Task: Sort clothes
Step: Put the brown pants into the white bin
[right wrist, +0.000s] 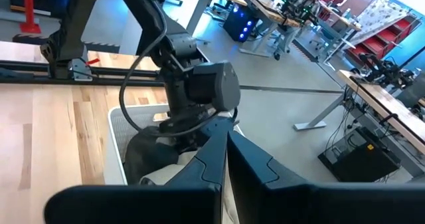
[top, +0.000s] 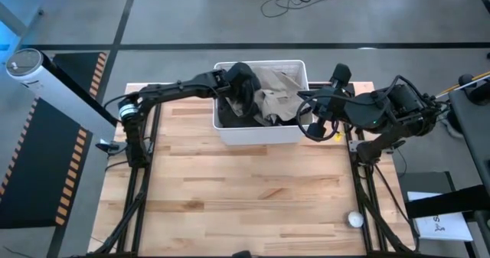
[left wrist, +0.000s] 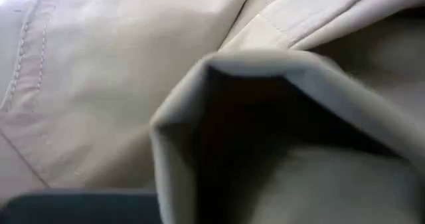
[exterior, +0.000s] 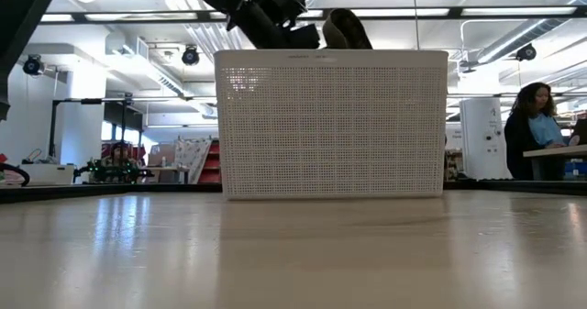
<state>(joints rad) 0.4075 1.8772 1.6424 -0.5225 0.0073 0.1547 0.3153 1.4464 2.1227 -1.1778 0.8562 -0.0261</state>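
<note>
The clothes [top: 268, 97] lie heaped inside the white basket [top: 260, 133], which stands at the far middle of the wooden table [top: 245, 197]. A beige-tan garment [top: 277, 96] fills the middle and right of the pile, and dark fabric [top: 232, 114] shows on its left side. From table height, a dark fold of cloth [exterior: 347, 29] peeps above the basket's perforated wall [exterior: 330, 126].

The left gripper [top: 243, 89] reaches in from the left and is down in the basket's left half, over the dark fabric and at the edge of the beige-tan piece. The left wrist camera is filled by beige-tan cloth [left wrist: 133, 84] with seams and a folded edge pressed up close; whether this gripper is wide, narrow or holding anything cannot be told.

The right gripper [top: 306, 114] sits at the basket's right edge, pointing left towards the pile. In its own wrist view its two dark fingers [right wrist: 199, 164] lie drawn tight together with only a thin slit between them and nothing clasped, aimed at the left arm's wrist [right wrist: 206, 84] above the clothes.

A small white ball [top: 355, 220] rests at the near right of the table, well apart from the basket. Beyond the table, a person [exterior: 537, 126] sits at a desk on the right.
</note>
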